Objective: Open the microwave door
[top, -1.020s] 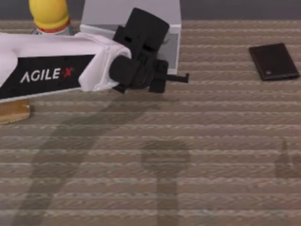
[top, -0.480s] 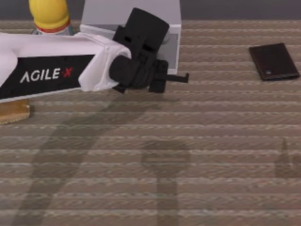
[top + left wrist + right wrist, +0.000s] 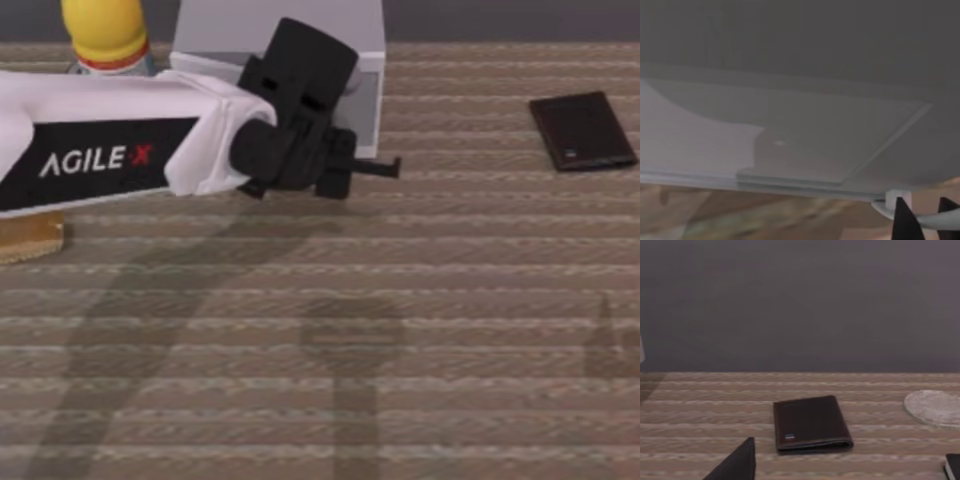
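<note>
Shadows of the arms are falling across the bare lower half of the striped desk. Toward the upper left of the frame, the left hand is reaching along the front of the microwave, by its door; I cannot tell how its fingers are standing. At upper right a dark wallet is lying flat.

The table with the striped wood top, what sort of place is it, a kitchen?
Probably a rendered test tabletop, not a real kitchen: a microwave, a yellow bottle and a dark wallet sit before a blank grey wall.
</note>
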Controlling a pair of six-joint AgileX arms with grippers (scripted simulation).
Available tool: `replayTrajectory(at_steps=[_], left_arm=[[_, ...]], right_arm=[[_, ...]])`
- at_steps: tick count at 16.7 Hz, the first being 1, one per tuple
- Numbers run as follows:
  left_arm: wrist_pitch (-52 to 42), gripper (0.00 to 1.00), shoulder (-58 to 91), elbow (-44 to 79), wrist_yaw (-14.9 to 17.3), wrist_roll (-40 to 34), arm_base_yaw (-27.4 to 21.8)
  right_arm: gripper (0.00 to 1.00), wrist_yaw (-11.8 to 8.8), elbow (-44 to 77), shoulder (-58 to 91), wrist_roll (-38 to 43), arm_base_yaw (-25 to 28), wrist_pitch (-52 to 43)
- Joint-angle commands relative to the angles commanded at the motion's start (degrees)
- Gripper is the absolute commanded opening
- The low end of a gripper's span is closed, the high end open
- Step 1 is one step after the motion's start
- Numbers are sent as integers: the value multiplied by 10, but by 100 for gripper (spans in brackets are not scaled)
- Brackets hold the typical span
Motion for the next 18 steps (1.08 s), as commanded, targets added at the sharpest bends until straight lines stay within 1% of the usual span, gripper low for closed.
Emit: replayTrajectory(at_steps=[4, 18], left_arm=[[9, 0, -12, -18, 10, 18, 7], [9, 0, -13, -19, 11, 19, 8]], right_arm=[[100, 0, 0, 0, 0, 0, 0], [100, 0, 0, 0, 0, 0, 0]])
